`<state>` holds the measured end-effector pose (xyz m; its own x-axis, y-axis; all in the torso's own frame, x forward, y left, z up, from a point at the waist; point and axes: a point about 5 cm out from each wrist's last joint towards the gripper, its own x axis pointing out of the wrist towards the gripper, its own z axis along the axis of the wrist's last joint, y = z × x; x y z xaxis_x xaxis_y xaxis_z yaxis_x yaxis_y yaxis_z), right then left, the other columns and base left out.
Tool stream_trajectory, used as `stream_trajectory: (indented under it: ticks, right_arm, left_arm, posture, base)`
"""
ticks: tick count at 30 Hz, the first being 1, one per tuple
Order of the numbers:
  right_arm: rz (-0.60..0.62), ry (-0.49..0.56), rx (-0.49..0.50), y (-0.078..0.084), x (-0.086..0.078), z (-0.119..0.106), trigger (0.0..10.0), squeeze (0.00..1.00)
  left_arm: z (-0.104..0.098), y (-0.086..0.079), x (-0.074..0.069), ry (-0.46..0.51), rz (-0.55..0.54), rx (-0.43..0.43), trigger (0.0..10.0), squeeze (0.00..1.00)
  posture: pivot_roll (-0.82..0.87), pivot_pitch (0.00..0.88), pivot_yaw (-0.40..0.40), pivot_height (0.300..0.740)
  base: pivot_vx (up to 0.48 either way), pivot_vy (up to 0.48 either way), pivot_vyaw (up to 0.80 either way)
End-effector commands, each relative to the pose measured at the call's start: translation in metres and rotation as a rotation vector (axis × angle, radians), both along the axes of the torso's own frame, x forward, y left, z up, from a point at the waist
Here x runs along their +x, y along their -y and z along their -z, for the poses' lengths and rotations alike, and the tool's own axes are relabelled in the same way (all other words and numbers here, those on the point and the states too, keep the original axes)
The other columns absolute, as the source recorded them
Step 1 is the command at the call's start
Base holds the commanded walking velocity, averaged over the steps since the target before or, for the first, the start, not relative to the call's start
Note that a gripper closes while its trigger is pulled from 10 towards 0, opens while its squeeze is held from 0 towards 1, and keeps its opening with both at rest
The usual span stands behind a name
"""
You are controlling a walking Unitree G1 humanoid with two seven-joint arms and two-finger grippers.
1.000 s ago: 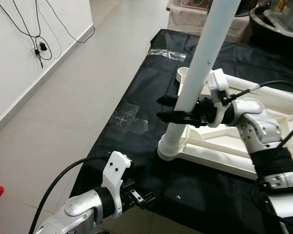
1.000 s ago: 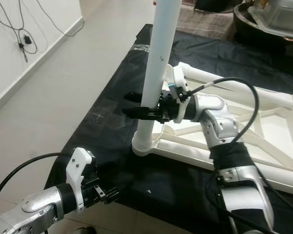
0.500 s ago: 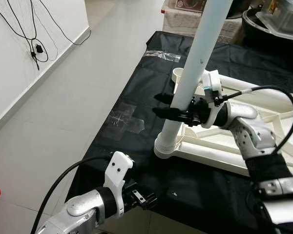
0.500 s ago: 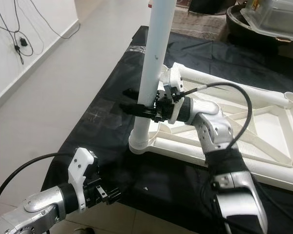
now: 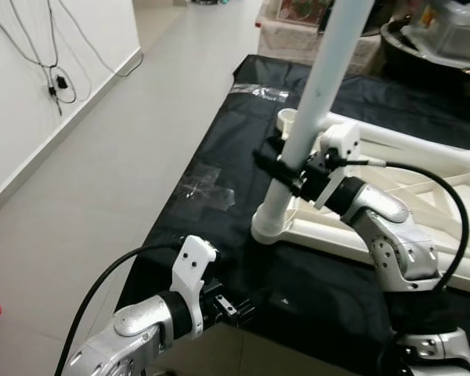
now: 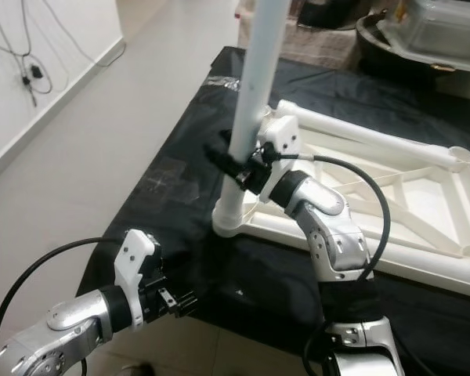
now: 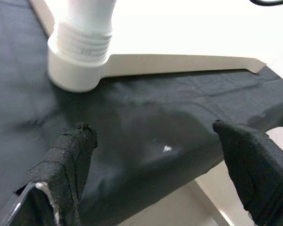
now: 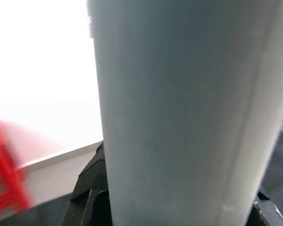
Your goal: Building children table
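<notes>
A long white table leg (image 5: 323,74) stands upright in a threaded corner socket (image 7: 80,63) of the upturned white table top (image 6: 360,135), which lies on a black cloth (image 5: 219,149). My right gripper (image 5: 279,167) is shut on the table leg a short way above the socket, its black fingers (image 8: 88,190) on either side of the tube. My left gripper (image 5: 241,304) hangs open at the cloth's near edge, below and in front of the socket, with nothing between its fingertips (image 7: 66,169).
Pale floor lies to the left, with a white wall and dangling cables (image 5: 55,78). A strip of clear tape (image 5: 258,91) is on the cloth's far end. Boxes and a dark tub (image 6: 423,35) stand behind. A second open socket (image 5: 288,119) sits beyond the leg.
My right wrist has rolled around the leg: the fingers that pointed level to the left now slant. The head camera has shifted a little. The left gripper stays near the cloth's edge.
</notes>
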<state>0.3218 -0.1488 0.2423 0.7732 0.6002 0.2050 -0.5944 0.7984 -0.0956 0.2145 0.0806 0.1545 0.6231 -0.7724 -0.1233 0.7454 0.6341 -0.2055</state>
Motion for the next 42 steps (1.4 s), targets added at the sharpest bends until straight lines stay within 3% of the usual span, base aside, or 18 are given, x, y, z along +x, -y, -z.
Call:
stream_trajectory:
  ticks: [1,4,6,7,10,13,14,15,18,20,23,30,42]
  right_arm:
    - [0.194,-0.134,-0.015,0.022,0.004,0.030,10.0,0.00]
    - [0.283,-0.128,-0.010,0.022,0.000,0.028,10.0,0.00]
    - [0.503,-0.168,0.036,0.027,-0.004,0.029,10.0,0.00]
    - [0.503,-0.168,0.036,0.027,-0.004,0.029,10.0,0.00]
    - [0.725,-0.176,0.068,0.033,-0.009,0.027,10.0,0.00]
    - [0.879,-0.170,0.109,0.036,-0.014,0.024,10.0,0.00]
    - [0.879,-0.170,0.109,0.036,-0.014,0.024,10.0,0.00]
    - [0.976,-0.162,0.140,0.034,-0.020,0.023,10.0,0.00]
    - [1.009,-0.162,0.150,0.033,-0.023,0.022,10.0,0.00]
    - [1.093,-0.155,0.194,0.022,-0.028,0.019,10.0,0.00]
    - [1.136,-0.151,0.214,0.017,-0.030,0.017,10.0,0.00]
    - [1.377,-0.241,0.327,-0.008,-0.039,0.016,10.0,0.00]
    - [1.390,-0.321,0.386,-0.023,-0.039,0.018,10.0,0.00]
  left_arm:
    - [0.003,0.002,0.001,-0.003,-0.002,0.008,10.0,0.00]
    - [0.003,0.003,0.003,0.002,-0.001,0.008,10.0,0.00]
    - [0.003,0.003,0.007,0.010,-0.002,0.010,10.0,0.00]
    - [0.003,0.003,0.007,0.010,-0.002,0.010,10.0,0.00]
    - [0.004,0.003,0.011,0.019,-0.008,0.010,10.0,0.00]
    - [0.004,0.003,0.014,0.024,-0.014,0.011,10.0,0.00]
    - [0.004,0.003,0.014,0.024,-0.014,0.011,10.0,0.00]
    - [0.004,0.003,0.014,0.027,-0.015,0.011,10.0,0.00]
    - [0.005,0.004,0.014,0.028,-0.014,0.011,10.0,0.00]
    - [0.006,0.004,0.017,0.032,-0.013,0.013,10.0,0.00]
    - [0.007,0.005,0.018,0.033,-0.014,0.014,10.0,0.00]
    - [0.007,0.003,0.022,0.047,-0.016,0.021,10.0,0.00]
    - [0.010,0.003,0.023,0.053,-0.009,0.028,10.0,0.00]
  posture:
    - [0.11,0.177,-0.053,0.740]
    - [0.10,0.174,-0.050,0.740]
    - [0.10,0.164,-0.046,0.740]
    - [0.10,0.164,-0.046,0.740]
    - [0.10,0.154,-0.049,0.740]
    - [0.10,0.151,-0.048,0.740]
    - [0.10,0.151,-0.048,0.740]
    - [0.10,0.146,-0.047,0.740]
    - [0.10,0.146,-0.047,0.740]
    - [0.10,0.135,-0.043,0.740]
    - [0.10,0.133,-0.044,0.740]
    - [0.11,0.123,-0.041,0.740]
    - [0.11,0.107,-0.037,0.740]
  base:
    - [0.000,0.000,0.00]
    - [0.000,0.000,0.00]
    - [0.000,0.000,0.00]
    - [0.000,0.000,0.00]
    - [0.000,0.000,0.00]
    - [0.000,0.000,0.00]
    - [0.000,0.000,0.00]
    - [0.000,0.000,0.00]
    - [0.000,0.000,0.00]
    - [0.000,0.000,0.00]
    - [0.000,0.000,0.00]
    - [0.000,0.000,0.00]
    - [0.000,0.000,0.00]
